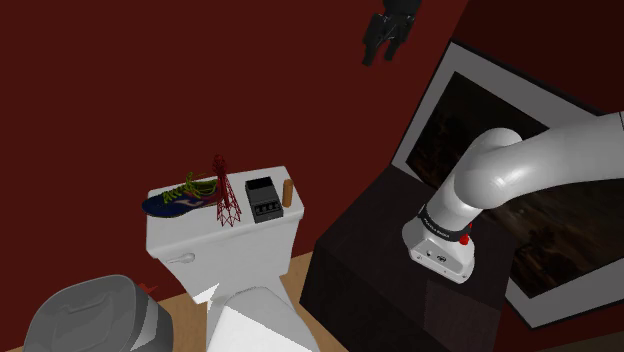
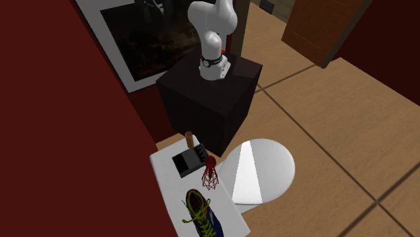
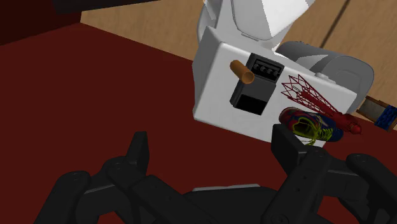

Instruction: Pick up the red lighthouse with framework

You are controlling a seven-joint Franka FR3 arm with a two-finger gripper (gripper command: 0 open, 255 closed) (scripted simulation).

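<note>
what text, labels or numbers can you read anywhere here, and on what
Nothing can be read.
Black band at the base of the white arm: pale marks, too small to read.
Black box with buttons on the white toilet tank: no legible label.

Site: home bathroom | evidence: white toilet (image 1: 228, 250), tank and closed lid (image 2: 264, 168), grey bin (image 1: 88, 315) beside it | surrounds: dark red walls (image 1: 130, 90), wood floor (image 2: 336, 134), brown door (image 2: 322, 27), framed picture (image 1: 545, 205).
</note>
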